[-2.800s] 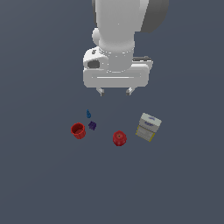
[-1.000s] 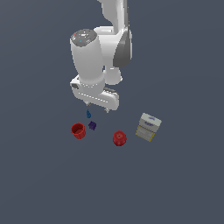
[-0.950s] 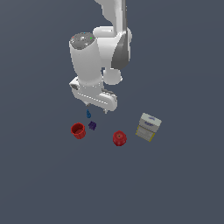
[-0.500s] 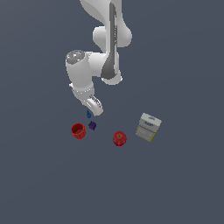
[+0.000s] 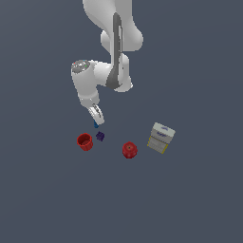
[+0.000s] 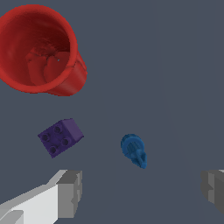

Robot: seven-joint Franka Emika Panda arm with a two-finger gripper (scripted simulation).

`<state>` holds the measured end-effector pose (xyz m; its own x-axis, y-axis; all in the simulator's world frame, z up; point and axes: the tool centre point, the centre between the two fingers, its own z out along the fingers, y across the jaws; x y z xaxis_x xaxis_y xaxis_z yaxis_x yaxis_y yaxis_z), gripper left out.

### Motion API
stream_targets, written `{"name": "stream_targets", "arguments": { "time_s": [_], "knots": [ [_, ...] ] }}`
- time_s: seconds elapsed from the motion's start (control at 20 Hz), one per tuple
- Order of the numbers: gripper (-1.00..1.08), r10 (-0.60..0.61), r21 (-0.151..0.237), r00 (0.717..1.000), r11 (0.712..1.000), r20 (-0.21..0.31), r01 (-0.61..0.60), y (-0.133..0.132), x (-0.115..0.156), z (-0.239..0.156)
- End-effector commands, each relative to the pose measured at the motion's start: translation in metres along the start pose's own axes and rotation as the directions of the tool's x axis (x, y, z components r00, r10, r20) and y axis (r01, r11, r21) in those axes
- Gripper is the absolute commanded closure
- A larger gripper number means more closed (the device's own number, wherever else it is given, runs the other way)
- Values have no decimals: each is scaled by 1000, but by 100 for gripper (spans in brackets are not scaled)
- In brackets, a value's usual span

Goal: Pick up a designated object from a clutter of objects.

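The tiny bright-blue item (image 6: 134,149) lies on the floor between my two fingers, nearer the finger (image 6: 70,194) on the purple-block side, touching neither. My gripper (image 6: 142,190) is open and empty. In the exterior view the gripper (image 5: 97,120) hangs low, right over the blue item (image 5: 96,125), which is partly hidden behind it. The small purple block (image 6: 60,137) (image 5: 100,136) lies just beside the blue item. The red cup (image 6: 39,48) (image 5: 85,141) stands upright past the block.
A red round knobbly item (image 5: 129,150) lies toward the exterior view's right of the purple block. A white-yellow box (image 5: 161,138) lies further right. The floor (image 5: 47,199) is plain dark grey.
The arm has swung towards the exterior view's left, turned its wrist and come down from high above the clutter to just over the blue item. No object has moved.
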<state>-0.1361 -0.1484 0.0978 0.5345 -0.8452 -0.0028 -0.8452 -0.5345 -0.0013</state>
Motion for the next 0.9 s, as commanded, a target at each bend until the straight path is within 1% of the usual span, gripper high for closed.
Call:
{"name": "stream_targets", "arguments": {
  "time_s": [0.0, 0.45, 0.85],
  "knots": [
    [-92, 25, -1, 1000, 1000, -2, -25, 6, 0, 4],
    [-92, 29, -2, 1000, 1000, -2, -29, 7, -1, 10],
    [-92, 33, -2, 999, 999, -3, -33, 8, -1, 39]
  ]
}}
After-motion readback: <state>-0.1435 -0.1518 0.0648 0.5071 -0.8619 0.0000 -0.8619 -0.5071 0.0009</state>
